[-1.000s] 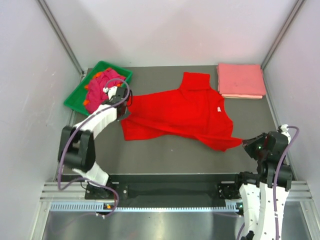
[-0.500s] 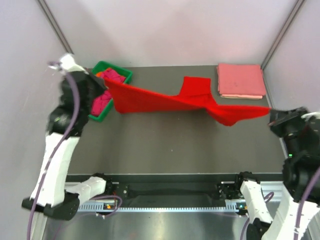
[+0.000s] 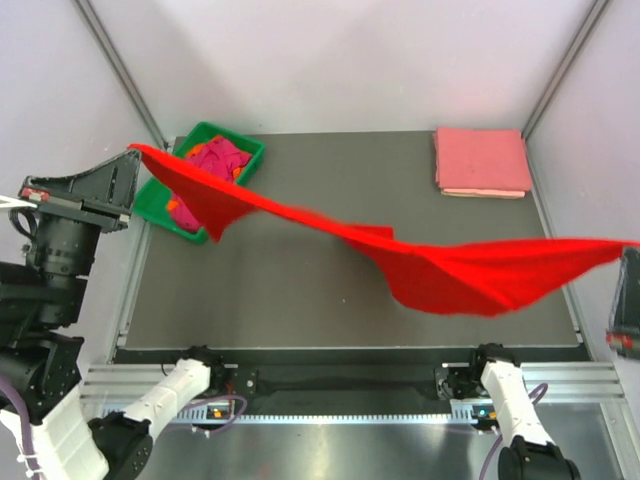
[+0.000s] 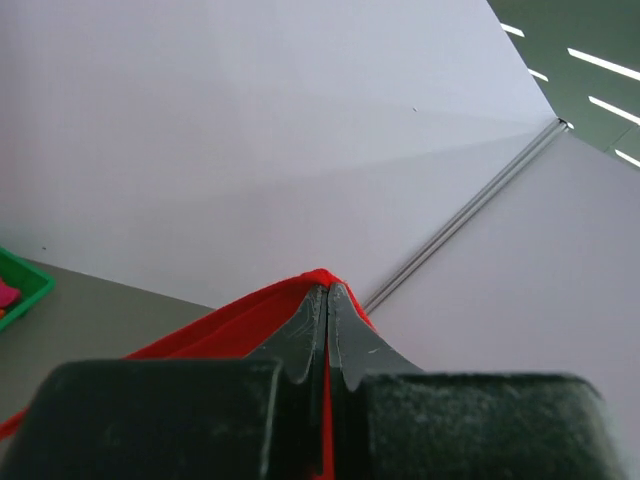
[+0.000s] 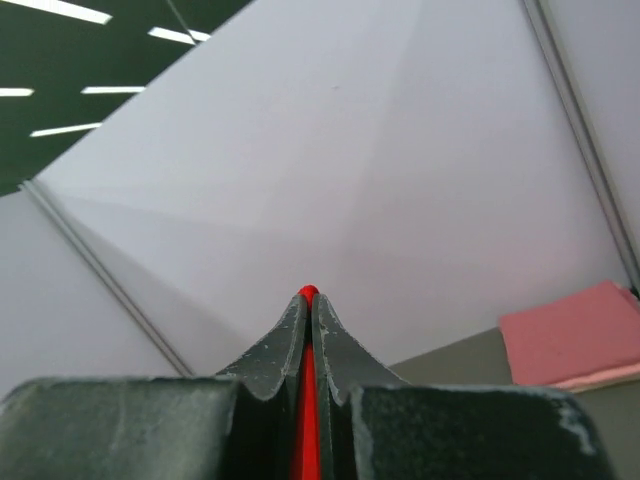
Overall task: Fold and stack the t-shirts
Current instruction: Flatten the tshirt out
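A bright red t-shirt (image 3: 470,275) hangs stretched in the air above the table, from upper left to the right edge of the top view. My left gripper (image 3: 134,150) is raised high on the left and shut on one end of it; red cloth (image 4: 230,325) shows between and beside its closed fingers. My right gripper (image 5: 308,296) is shut on the other end, with a red strip (image 5: 307,400) pinched between its fingers. In the top view that gripper is mostly past the right edge. A folded salmon pink t-shirt (image 3: 482,160) lies at the back right.
A green tray (image 3: 160,205) at the back left holds crumpled magenta and orange t-shirts (image 3: 215,158). The dark table (image 3: 300,290) is enclosed by pale walls on three sides. The arm bases sit on the rail at the near edge.
Both arms have swung up and apart, lifting the red t-shirt off the table. It went from lying flat to hanging stretched between the two grippers.
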`<act>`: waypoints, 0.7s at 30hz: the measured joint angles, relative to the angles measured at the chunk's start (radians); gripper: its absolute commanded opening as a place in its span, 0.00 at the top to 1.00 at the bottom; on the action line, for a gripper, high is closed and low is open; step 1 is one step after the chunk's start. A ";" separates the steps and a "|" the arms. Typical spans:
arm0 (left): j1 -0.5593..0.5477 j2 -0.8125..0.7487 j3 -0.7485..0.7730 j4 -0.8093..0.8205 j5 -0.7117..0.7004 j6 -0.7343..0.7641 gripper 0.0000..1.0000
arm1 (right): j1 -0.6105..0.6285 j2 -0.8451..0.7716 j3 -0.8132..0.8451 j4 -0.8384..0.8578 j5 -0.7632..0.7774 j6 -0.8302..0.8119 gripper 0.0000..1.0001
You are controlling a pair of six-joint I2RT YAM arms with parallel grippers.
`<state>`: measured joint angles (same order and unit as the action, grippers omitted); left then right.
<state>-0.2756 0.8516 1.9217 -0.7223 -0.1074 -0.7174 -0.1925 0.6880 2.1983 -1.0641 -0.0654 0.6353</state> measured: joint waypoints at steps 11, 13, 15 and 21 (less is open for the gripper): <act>0.000 0.142 -0.048 0.056 -0.033 0.062 1.00 | 0.045 0.080 -0.192 0.165 -0.049 -0.039 1.00; 0.000 0.213 -0.082 0.085 -0.044 0.071 1.00 | 0.045 0.191 -0.261 0.235 -0.071 -0.055 1.00; 0.000 0.313 -0.113 0.135 -0.047 0.075 1.00 | 0.046 0.339 -0.296 0.298 -0.071 -0.066 1.00; 0.000 0.674 -0.144 0.261 -0.056 0.089 1.00 | 0.046 0.943 -0.008 0.352 -0.061 -0.075 1.00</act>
<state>-0.2756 1.5253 1.7779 -0.4618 -0.1638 -0.6281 -0.1463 1.6310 2.1899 -0.7116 -0.1261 0.5602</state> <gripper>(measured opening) 0.009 0.007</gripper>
